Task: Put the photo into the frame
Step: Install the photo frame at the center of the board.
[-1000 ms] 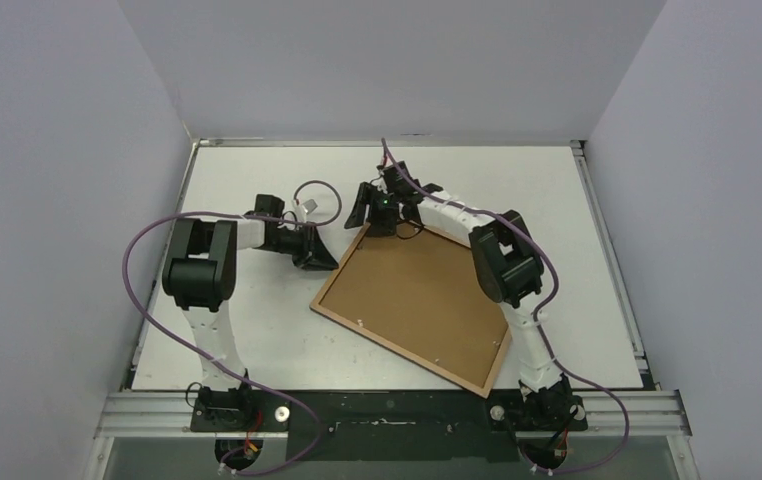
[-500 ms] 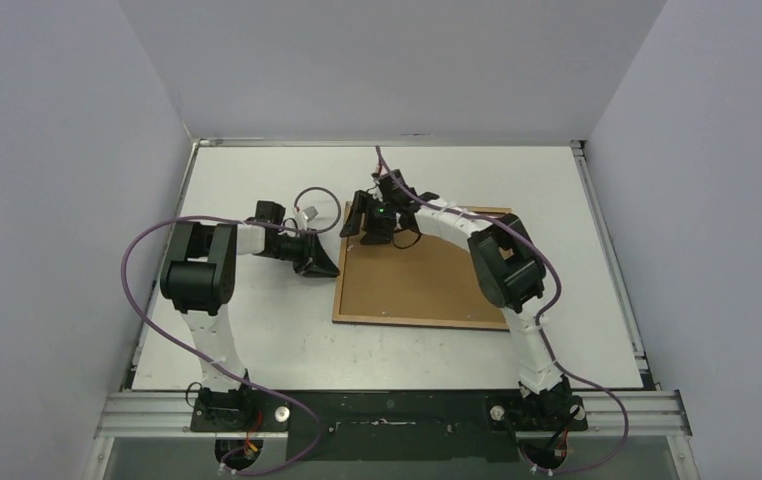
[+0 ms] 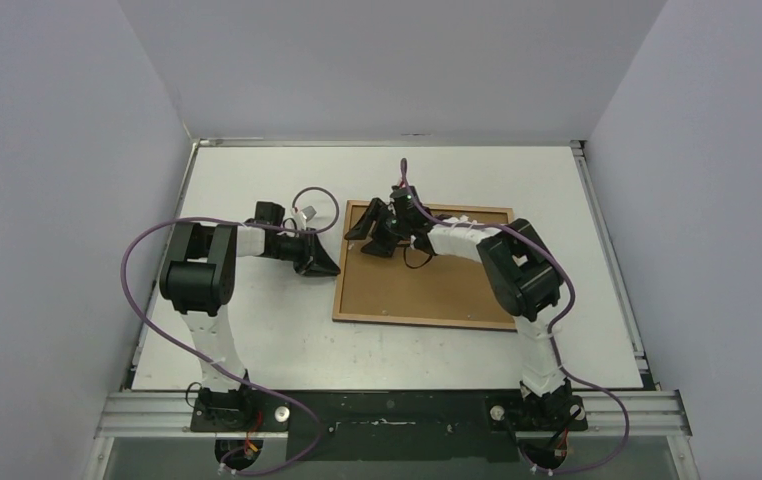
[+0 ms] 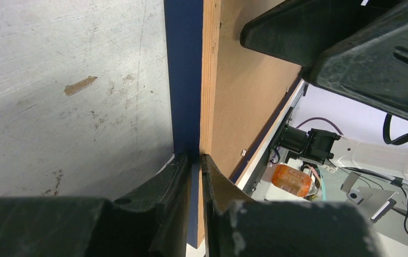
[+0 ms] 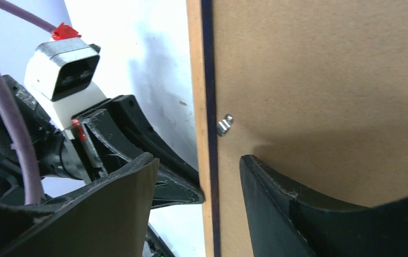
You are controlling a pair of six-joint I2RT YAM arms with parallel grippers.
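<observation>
table (image 3: pixel 257 330): white, scuffed | brown fleck (image 4: pixel 80 85) on it | walls (image 3: pixel 57 150): pale grey

The frame (image 3: pixel 437 285) lies flat, brown back up, in the middle of the white table (image 3: pixel 257 180). The left gripper (image 3: pixel 332 267) sits at its 9 o'clock edge and seems to pinch it. The right gripper (image 3: pixel 369 232) hangs over its 11 o'clock corner, fingers (image 3: pixel 357 227) apart.

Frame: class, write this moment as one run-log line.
frame: brown back up | left gripper: shut on frame's left edge | right gripper: open over back, by clip | photo: not visible
</observation>
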